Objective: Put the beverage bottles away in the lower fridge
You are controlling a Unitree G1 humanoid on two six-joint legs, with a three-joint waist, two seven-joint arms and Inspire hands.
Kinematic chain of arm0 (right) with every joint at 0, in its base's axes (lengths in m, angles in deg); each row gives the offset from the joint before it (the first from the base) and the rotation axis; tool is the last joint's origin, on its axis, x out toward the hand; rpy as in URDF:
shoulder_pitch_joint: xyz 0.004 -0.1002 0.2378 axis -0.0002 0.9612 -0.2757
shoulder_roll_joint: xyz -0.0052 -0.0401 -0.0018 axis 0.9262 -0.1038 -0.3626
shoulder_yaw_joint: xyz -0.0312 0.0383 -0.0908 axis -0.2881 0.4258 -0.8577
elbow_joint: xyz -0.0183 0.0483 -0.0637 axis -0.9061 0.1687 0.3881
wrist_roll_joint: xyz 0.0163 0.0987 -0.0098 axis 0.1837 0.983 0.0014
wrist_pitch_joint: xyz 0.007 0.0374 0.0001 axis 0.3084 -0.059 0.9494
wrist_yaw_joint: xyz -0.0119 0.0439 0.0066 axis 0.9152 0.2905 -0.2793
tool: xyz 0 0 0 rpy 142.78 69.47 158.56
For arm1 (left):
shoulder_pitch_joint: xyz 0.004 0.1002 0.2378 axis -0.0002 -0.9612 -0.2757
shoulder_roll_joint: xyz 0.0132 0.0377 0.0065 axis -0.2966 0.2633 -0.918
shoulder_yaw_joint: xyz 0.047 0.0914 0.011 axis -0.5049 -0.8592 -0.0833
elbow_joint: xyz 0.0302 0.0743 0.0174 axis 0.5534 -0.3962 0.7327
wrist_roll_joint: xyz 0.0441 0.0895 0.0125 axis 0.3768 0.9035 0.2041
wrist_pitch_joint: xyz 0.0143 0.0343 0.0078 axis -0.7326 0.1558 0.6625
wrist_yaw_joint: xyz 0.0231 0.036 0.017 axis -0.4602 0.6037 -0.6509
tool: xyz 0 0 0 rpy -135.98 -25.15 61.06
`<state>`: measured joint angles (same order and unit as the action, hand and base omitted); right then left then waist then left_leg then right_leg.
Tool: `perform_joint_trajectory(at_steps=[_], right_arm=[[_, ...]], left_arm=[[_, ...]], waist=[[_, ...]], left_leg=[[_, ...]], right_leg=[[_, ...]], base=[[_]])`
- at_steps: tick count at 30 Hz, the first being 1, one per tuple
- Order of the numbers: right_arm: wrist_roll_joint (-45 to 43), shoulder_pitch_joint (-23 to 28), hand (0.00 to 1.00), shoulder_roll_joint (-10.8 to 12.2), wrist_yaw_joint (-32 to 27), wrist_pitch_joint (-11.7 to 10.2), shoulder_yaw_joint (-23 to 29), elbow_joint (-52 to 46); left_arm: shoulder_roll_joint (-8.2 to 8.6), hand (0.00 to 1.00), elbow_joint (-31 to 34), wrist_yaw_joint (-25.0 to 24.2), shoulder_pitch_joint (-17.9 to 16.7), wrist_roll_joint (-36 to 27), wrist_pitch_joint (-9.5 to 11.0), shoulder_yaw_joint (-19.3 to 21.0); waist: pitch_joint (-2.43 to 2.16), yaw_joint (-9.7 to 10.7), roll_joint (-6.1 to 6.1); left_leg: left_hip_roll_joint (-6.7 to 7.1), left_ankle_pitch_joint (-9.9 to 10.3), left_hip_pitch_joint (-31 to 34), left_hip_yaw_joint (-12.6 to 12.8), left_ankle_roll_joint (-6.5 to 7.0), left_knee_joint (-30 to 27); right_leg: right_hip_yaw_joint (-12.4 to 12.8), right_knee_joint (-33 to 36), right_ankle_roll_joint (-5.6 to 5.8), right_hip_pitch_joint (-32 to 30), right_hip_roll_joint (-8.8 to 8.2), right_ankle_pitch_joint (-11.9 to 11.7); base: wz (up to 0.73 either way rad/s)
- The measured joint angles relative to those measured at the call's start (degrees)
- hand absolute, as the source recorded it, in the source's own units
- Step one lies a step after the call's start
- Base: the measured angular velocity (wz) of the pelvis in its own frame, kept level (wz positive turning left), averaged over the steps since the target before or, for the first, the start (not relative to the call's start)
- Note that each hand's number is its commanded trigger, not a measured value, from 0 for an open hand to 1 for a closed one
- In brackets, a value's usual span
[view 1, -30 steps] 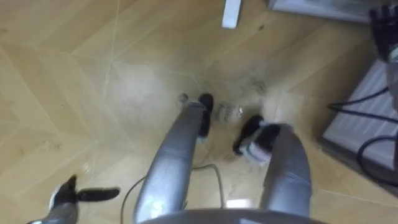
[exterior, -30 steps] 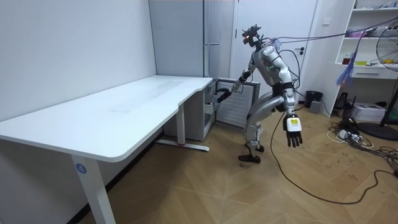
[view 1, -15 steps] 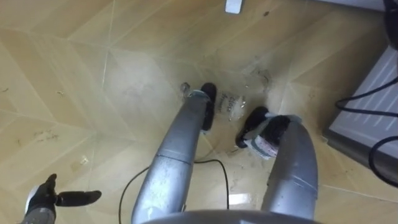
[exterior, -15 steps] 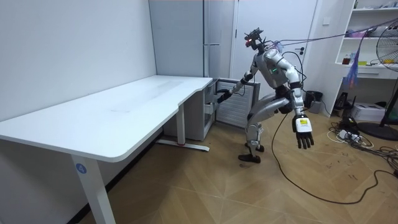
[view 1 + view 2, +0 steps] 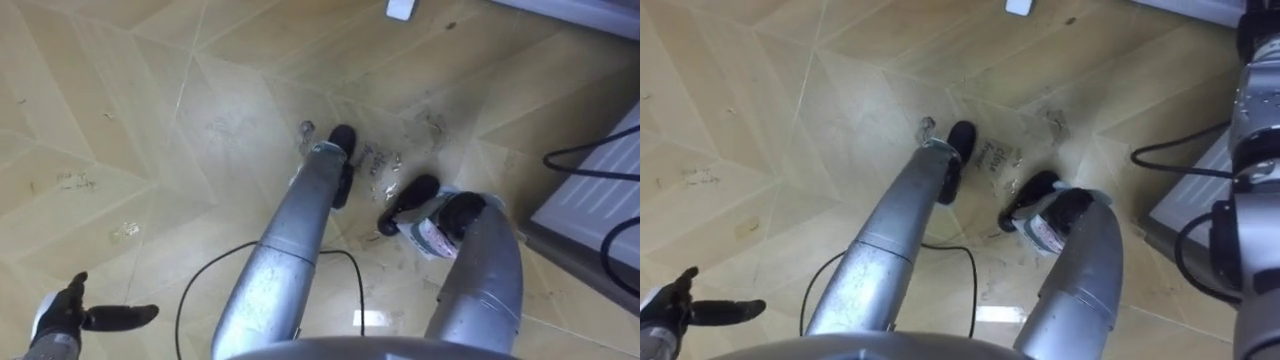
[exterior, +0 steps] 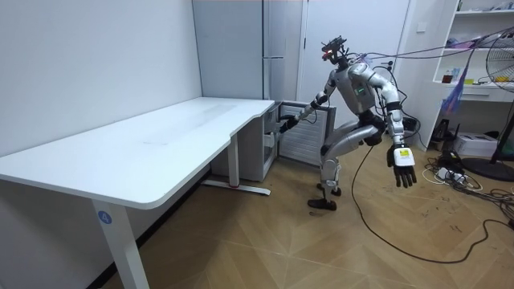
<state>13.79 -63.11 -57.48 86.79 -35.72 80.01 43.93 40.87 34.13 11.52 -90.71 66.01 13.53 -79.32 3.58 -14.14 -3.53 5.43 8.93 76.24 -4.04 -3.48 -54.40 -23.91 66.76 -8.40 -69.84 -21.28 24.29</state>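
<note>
No drink shows in either hand. I stand on the wooden floor in front of the tall grey fridge [image 6: 273, 56], leaning forward. My right arm [image 5: 1252, 140] reaches to the room view's left, and my right hand [image 6: 286, 122] is at the edge of the lower fridge door [image 6: 309, 135], which stands ajar. Its ribbed inner face [image 5: 600, 190] shows at the right of the left eye view. My left hand [image 5: 60, 318] hangs out to my left, open and holding nothing, fingers straight; the room view has it [image 6: 401, 164] at knee height.
A long white desk [image 6: 161, 140] stands at the room view's left, its foot [image 5: 400, 8] close to my feet. Dark cables [image 6: 450, 172] lie on the floor toward a shelf unit [image 6: 482, 48] and fan [image 6: 506, 88].
My left arm has swung up and outward toward the room view's right, and my torso has shifted back a little. The eye views have shifted with the head. The right hand stays at the fridge door.
</note>
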Motion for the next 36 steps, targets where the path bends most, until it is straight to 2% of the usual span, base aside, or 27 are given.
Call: perform_joint_trajectory(at_steps=[2, 4, 6, 9, 12, 15, 17, 22, 32, 36], right_arm=[[0.0, 0.0, 0.0, 0.0, -0.2, -0.3, -0.9, -0.8], [0.0, 0.0, 0.0, 0.0, -0.6, -0.5, -1.8, -0.8], [0.0, 0.0, 0.0, -0.1, -0.9, -0.4, -2.2, -0.8], [0.0, 0.0, 0.0, -0.2, -0.9, -0.5, -3.5, -0.8], [0.0, -0.1, 0.0, -1.9, -1.0, -0.5, -4.4, -0.8], [-0.4, -1.7, 0.0, -2.3, -1.0, 0.4, -5.8, -0.8], [-0.4, -2.3, 0.0, -2.7, -1.0, 1.3, -6.4, -0.8], [-0.8, -3.9, 0.0, -2.7, -1.0, 1.4, -8.9, -1.1], [-3.8, -5.3, 0.0, -3.3, -0.4, 4.0, -9.4, -2.2], [-4.3, -5.3, 0.0, -3.4, -1.2, 5.2, -9.4, -3.1]], left_arm=[[-0.78, 0.0, 0.0, 0.0, -0.4, 0.0, 0.1, 0.1], [-1.24, 0.0, 0.0, -0.2, -0.5, 0.0, 0.2, 0.1], [-1.57, 0.0, -0.2, -0.8, -0.9, 0.0, 0.3, 0.5], [-1.72, 0.0, -0.1, -1.0, -2.6, 0.0, 0.2, 2.4], [-1.89, 0.0, -0.1, -0.9, -3.1, 0.0, -0.2, 3.7], [-1.9, 0.0, -0.2, -0.8, -4.8, -0.1, 0.2, 5.2], [-1.89, 0.0, -0.2, -0.8, -5.1, -0.1, 0.2, 5.6], [-1.89, 0.0, -0.1, -0.8, -5.3, -0.1, 0.6, 5.6], [-2.0, 0.0, -0.1, -0.6, -5.3, -0.1, 0.7, 5.7], [-2.05, 0.0, -0.2, -0.2, -5.7, -0.1, 0.6, 5.7]], waist=[[0.01, -0.1, -0.09], [0.0, -0.2, -0.08], [-0.01, -0.5, -0.09], [-0.01, -0.9, -0.07], [-0.04, -2.6, -0.16], [-0.04, -2.9, -0.18], [-0.04, -2.9, -0.37], [-0.06, -2.9, -0.46], [-0.12, -2.8, -0.78], [-0.14, -2.6, -1.08]], left_leg=[[-0.11, -0.3, 0.1, -0.5, -0.51, 0.1], [0.15, -0.4, -0.2, -1.0, -0.73, 0.5], [0.1, -0.5, -0.5, -1.4, -0.92, 0.7], [0.19, -0.8, -1.0, -2.6, -1.37, 0.7], [0.15, -1.0, -1.0, -3.7, -1.82, 0.7], [-0.17, -1.0, -1.1, -4.4, -1.98, -0.4], [0.08, -0.5, -1.0, -4.7, -2.58, -1.4], [0.04, 1.1, -1.1, -5.5, -3.02, -3.5], [1.22, 1.4, -2.5, -6.1, -2.78, -3.3], [1.23, 1.4, -2.7, -6.5, -2.83, -3.1]], right_leg=[[-1.8, 0.1, -0.55, 0.5, -0.92, 0.4], [-3.4, 0.1, -0.6, 1.5, -1.79, 1.2], [-4.3, 0.0, -0.56, 2.2, -1.84, 1.9], [-5.5, 0.0, -1.14, 3.2, -1.86, 2.4], [-6.6, 0.1, -1.6, 3.5, -1.93, 2.7], [-9.1, 1.0, -1.7, 4.9, -3.04, 3.4], [-9.3, 2.1, -1.61, 5.1, -3.27, 4.5], [-9.7, 3.3, -1.64, 5.8, -3.27, 5.8], [-10.7, 2.9, -1.19, 8.3, -3.7, 6.2], [-11.4, 2.6, -1.21, 8.8, -3.75, 6.3]], base=[[0.0], [0.05], [0.05], [0.06], [-0.01], [-0.06], [0.03], [0.01], [0.05], [0.05]])
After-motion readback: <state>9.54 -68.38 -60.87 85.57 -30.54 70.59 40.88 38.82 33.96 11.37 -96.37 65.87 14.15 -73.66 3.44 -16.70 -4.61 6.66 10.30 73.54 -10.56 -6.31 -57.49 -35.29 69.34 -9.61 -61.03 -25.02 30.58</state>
